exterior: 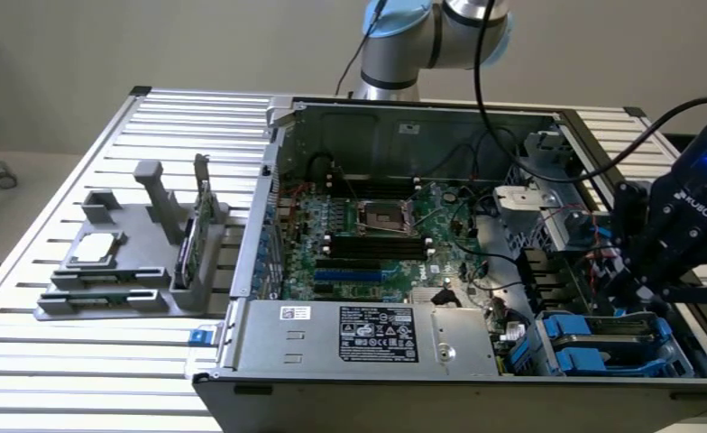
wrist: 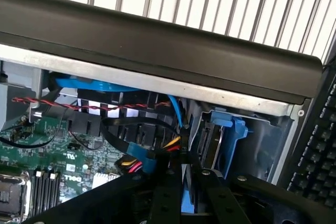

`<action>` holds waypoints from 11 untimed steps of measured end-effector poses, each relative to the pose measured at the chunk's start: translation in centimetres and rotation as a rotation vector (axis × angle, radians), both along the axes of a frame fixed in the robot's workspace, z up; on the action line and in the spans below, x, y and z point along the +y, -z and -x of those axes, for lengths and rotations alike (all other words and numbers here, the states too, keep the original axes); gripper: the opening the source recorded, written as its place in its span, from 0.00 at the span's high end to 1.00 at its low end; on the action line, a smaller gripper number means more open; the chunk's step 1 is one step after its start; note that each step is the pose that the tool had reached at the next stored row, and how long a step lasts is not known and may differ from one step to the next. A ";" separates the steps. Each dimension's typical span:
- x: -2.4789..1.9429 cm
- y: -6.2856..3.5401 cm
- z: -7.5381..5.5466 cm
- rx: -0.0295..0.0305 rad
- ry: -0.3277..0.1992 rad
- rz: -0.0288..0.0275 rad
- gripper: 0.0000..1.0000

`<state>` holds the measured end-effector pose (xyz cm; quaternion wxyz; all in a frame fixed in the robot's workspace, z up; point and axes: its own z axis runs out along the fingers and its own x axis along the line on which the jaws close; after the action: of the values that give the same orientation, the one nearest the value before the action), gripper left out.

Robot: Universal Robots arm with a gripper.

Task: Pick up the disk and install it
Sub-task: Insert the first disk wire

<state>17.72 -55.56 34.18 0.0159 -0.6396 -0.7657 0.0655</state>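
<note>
Installing is judged to be the step in hand: the disk (wrist: 184,203) is already lifted and is held over the drive bays in a corner of the open computer case (exterior: 329,397), at the exterior view's right. The tool (wrist: 185,182) is set narrow, its fingers (wrist: 168,198) closed on a thin blue strip. This strip is taken to be the edge of the disk's blue frame seen end-on; the metal body and label are hidden.

Just beside the held disk, a second blue-framed drive (wrist: 223,132) is seated in its bay. Loose cables (wrist: 134,161), yellow, red and black with a blue ribbon, are bunched near the fingers on the motherboard (exterior: 366,225) side. Whether the frame touches the bay rails cannot be told.

The next move is judged to call for the frame to be kept square to its slot, lowered straight and kept clear of the cables. The grip should be held firm until the disk is seated. The stand (exterior: 125,280) on the table (exterior: 65,379) is well apart from the work.
</note>
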 end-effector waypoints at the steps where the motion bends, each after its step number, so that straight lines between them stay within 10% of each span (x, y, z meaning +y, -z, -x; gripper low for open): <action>1: 0.00 0.00 0.0 0.0000 0.007 0.0046 0.83; 11: -0.03 0.00 0.0 0.0001 0.076 0.0495 0.83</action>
<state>17.71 -55.59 34.17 0.0026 -0.6686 -0.7389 0.0839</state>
